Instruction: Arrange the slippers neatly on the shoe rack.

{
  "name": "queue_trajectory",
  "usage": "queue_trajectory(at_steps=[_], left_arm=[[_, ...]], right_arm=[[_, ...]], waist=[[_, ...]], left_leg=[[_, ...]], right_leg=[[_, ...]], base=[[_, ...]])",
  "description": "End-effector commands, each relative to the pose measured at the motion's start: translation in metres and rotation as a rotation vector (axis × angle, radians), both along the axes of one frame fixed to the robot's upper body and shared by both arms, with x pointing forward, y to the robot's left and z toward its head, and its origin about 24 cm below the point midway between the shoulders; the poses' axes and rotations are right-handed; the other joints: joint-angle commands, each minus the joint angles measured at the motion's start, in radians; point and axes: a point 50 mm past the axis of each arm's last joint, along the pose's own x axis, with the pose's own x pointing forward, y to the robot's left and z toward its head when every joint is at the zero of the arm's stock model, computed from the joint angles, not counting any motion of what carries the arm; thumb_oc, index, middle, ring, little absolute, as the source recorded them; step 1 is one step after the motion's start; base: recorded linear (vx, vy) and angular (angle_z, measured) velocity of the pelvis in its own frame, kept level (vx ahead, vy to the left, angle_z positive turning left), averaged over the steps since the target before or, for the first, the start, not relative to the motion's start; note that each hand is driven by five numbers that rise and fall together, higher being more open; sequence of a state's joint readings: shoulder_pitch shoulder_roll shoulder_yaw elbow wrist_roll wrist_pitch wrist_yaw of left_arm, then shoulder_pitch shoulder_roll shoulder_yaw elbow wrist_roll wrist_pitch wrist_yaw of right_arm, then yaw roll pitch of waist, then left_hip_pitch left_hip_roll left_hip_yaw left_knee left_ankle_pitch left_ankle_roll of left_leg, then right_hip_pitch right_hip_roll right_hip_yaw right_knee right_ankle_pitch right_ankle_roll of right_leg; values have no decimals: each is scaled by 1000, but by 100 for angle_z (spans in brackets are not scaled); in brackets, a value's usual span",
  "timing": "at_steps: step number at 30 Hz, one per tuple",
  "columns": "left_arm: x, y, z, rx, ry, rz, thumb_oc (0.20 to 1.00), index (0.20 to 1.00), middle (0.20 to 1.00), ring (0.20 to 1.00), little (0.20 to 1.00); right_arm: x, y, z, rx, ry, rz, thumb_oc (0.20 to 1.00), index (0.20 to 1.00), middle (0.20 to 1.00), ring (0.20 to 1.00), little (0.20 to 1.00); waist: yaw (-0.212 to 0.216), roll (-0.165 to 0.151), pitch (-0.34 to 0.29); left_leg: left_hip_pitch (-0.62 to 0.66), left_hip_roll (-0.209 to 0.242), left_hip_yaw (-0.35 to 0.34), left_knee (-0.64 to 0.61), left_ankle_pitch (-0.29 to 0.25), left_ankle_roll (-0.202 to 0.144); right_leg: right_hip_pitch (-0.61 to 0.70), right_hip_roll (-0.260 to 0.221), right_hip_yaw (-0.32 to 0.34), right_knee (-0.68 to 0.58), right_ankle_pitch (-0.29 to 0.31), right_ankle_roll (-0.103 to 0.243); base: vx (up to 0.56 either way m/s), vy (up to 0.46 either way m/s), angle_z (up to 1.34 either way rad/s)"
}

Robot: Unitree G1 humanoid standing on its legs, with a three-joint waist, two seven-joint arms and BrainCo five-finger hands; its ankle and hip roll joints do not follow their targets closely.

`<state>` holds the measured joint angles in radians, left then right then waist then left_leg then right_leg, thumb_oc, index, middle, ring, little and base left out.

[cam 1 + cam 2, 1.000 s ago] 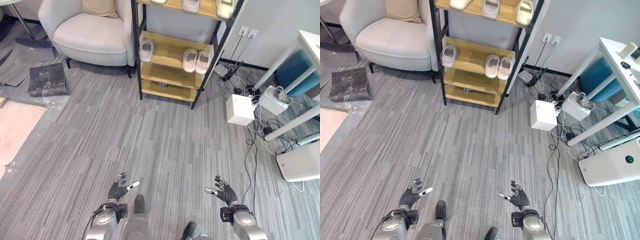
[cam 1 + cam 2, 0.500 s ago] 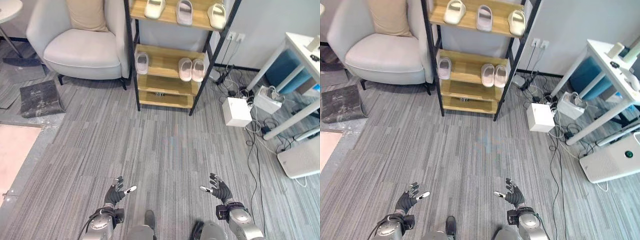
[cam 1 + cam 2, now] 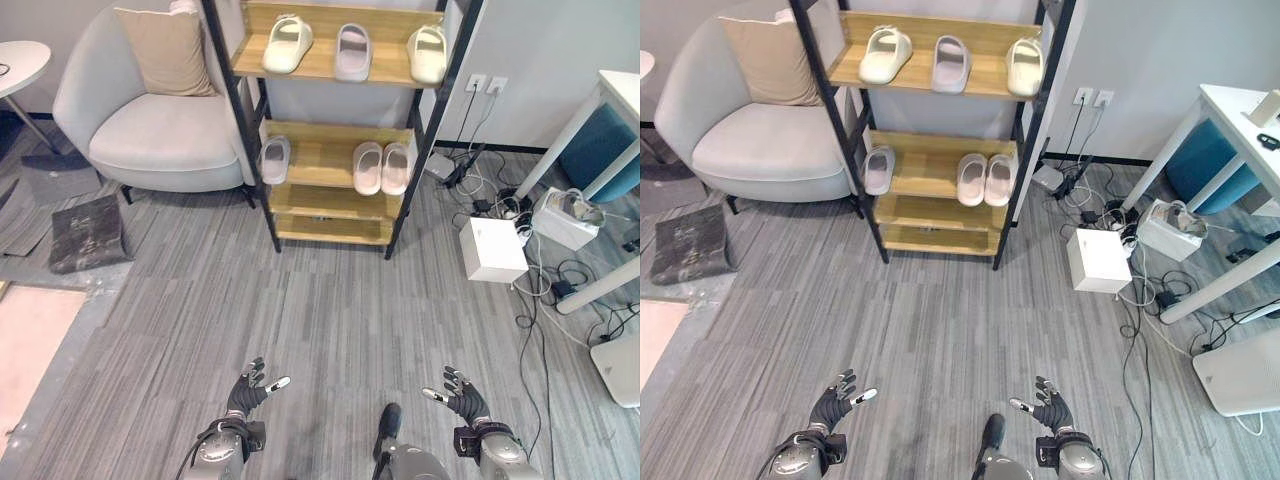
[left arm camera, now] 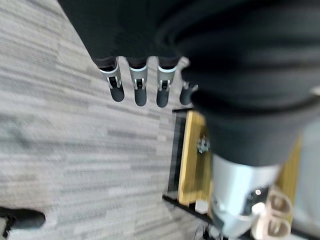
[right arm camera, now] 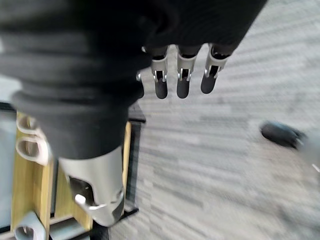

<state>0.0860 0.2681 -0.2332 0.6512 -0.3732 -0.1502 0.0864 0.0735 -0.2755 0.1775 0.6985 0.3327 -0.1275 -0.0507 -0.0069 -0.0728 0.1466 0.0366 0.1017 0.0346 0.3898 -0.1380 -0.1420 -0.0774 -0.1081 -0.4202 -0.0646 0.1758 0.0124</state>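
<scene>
Left hand (image 3: 250,388): low over the grey carpet, fingers straight and spread, holding nothing — its wrist view shows the fingertips (image 4: 137,95) apart in a row with floor and part of the shoe rack past them.
Right hand (image 3: 463,396): level with the left hand, well apart from it, fingers likewise spread and empty.
Shoe rack (image 3: 335,125): well ahead of both hands, between them and a little nearer the left hand's line; black frame, wooden shelves.
Armchair (image 3: 150,125): ahead of the left hand, just beside the rack's left post, with a tan cushion (image 3: 163,50) leaning on its back.
White box (image 3: 492,248): ahead of the right hand, on the floor amid loose cables.
Top shelf: three slippers — a cream slipper (image 3: 287,42) on the left, long axis slanted, toe turned to the rear right; a pale lilac slipper (image 3: 352,51) in the middle, lying front to back; a second cream slipper (image 3: 428,52) on the right, also front to back. All three well apart.
Middle shelf: a single grey-white slipper (image 3: 274,159) at the left end, long axis front to back; a pink pair (image 3: 382,167) to the right, side by side and touching, both front to back, open ends toward the hands.
Lower shelves: a small dark item (image 3: 326,227), too small to tell what.
</scene>
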Motion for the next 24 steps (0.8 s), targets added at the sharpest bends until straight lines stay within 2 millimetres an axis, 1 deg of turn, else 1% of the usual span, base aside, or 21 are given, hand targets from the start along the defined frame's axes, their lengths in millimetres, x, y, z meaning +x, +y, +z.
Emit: queue_trajectory(at_steps=[1,2,3,4,5,6,7,8,9,10,11,12,13,14,16,18,20,21,22,23,24], left_arm=[[28,2,25,10,-144,-43,1000,1000,1000,1000,1000],[29,3,26,11,-149,-40,1000,1000,1000,1000,1000],[30,2,27,8,-154,-42,1000,1000,1000,1000,1000],[31,2,27,9,-155,-41,1000,1000,1000,1000,1000],[31,2,28,8,-158,-42,1000,1000,1000,1000,1000],[31,2,28,8,-158,-43,1000,1000,1000,1000,1000],[31,3,28,12,-158,-43,1000,1000,1000,1000,1000],[29,4,27,16,-150,-44,1000,1000,1000,1000,1000],[26,4,25,22,-137,-46,1000,1000,1000,1000,1000],[24,4,22,27,-124,-52,1000,1000,1000,1000,1000],[23,5,21,37,-114,-52,1000,1000,1000,1000,1000],[19,7,18,49,-99,-54,1000,1000,1000,1000,1000],[18,8,18,52,-93,-52,1000,1000,1000,1000,1000],[16,9,17,45,-88,-42,1000,1000,1000,1000,1000],[11,14,14,48,-71,-27,1000,1000,1000,1000,1000],[8,16,14,57,-66,-24,1000,1000,1000,1000,1000],[7,18,14,62,-63,-25,1000,1000,1000,1000,1000],[7,20,15,66,-67,-19,1000,1000,1000,1000,1000],[7,20,15,62,-66,-18,1000,1000,1000,1000,1000],[7,20,15,62,-66,-18,1000,1000,1000,1000,1000],[7,20,16,59,-72,-15,1000,1000,1000,1000,1000]], right_arm=[[19,-1,18,31,-123,-5,1000,1000,1000,1000,1000],[19,-2,18,30,-120,-8,1000,1000,1000,1000,1000],[19,-2,17,32,-117,-13,1000,1000,1000,1000,1000],[20,-1,17,37,-119,-13,1000,1000,1000,1000,1000],[20,0,18,48,-123,-16,1000,1000,1000,1000,1000],[20,0,18,48,-123,-16,1000,1000,1000,1000,1000],[21,0,18,49,-126,-12,1000,1000,1000,1000,1000],[22,1,18,44,-126,-7,1000,1000,1000,1000,1000],[23,3,19,42,-132,9,1000,1000,1000,1000,1000],[23,4,19,41,-132,18,1000,1000,1000,1000,1000],[23,5,19,39,-132,25,1000,1000,1000,1000,1000],[24,5,19,27,-134,37,1000,1000,1000,1000,1000],[27,6,20,20,-138,47,1000,1000,1000,1000,1000],[29,8,21,19,-141,56,1000,1000,1000,1000,1000],[32,15,22,35,-151,72,1000,1000,1000,1000,1000],[38,23,26,52,-172,84,1000,1000,1000,1000,1000],[41,30,25,70,-174,96,1000,1000,1000,1000,1000],[45,38,27,77,-182,122,1000,1000,1000,1000,1000],[46,41,29,81,-188,133,1000,1000,1000,1000,1000],[46,40,29,81,-188,133,1000,1000,1000,1000,1000],[46,42,29,82,-188,146,1000,1000,1000,1000,1000]], waist=[[19,-31,67],[31,-34,78],[38,-41,84],[47,-47,89],[65,-56,99],[65,-56,99],[72,-61,97],[81,-60,93],[95,-49,86],[101,-44,83],[105,-34,75],[108,-33,65],[114,-32,64],[120,-34,61],[127,-38,38],[134,-48,21],[144,-56,15],[149,-58,21],[146,-50,25],[146,-49,23],[138,-42,33]], left_leg=[[-42,-59,4,146,177,-12],[-61,-41,21,182,177,-3],[-90,-45,24,182,178,4],[-125,-50,27,167,160,13],[-200,-59,28,130,118,34],[-201,-59,28,131,117,34],[-231,-63,35,68,98,50],[-260,-58,42,-78,103,62],[-273,-51,18,-213,155,66],[-264,-47,3,-288,194,68],[-287,-38,-7,-378,251,61],[-292,-38,-8,-450,287,54],[-310,-42,-7,-465,300,49],[-295,-49,-11,-455,308,49],[-273,-56,-2,-467,320,59],[-252,-74,16,-460,304,77],[-233,-91,38,-439,275,102],[-206,-108,60,-414,233,133],[-185,-111,64,-412,217,143],[-189,-110,64,-411,218,142],[-158,-117,68,-412,202,154]], right_leg=[[40,-45,-22,-9,-45,104],[61,-31,-21,-9,-66,91],[72,-31,-20,-14,-80,85],[85,-28,-15,-18,-92,82],[109,-19,-2,-23,-115,83],[109,-19,-2,-23,-115,82],[111,-14,6,-23,-133,83],[123,-5,17,-23,-149,92],[144,14,25,-23,-166,95],[158,26,34,-23,-179,93],[162,41,36,-23,-191,93],[174,50,41,-23,-202,92],[186,60,50,-23,-207,91],[204,66,64,-23,-210,90],[221,72,76,-23,-216,94],[224,55,89,6,-230,106],[209,27,101,92,-226,126],[164,-26,93,244,-169,167],[127,-50,87,321,-137,181],[124,-49,87,320,-135,181],[94,-71,82,397,-83,204]], base=[[191,-76,-39],[255,-89,-16],[256,-59,-6],[328,-22,10],[271,-11,6],[273,19,17],[232,77,12],[397,139,13],[373,144,-4],[367,150,2],[334,124,-9],[368,153,-6],[355,149,-3],[344,181,5],[352,194,-12],[356,241,-42],[325,301,-36],[290,328,-32],[219,263,-31],[134,160,-27],[164,172,-22]])
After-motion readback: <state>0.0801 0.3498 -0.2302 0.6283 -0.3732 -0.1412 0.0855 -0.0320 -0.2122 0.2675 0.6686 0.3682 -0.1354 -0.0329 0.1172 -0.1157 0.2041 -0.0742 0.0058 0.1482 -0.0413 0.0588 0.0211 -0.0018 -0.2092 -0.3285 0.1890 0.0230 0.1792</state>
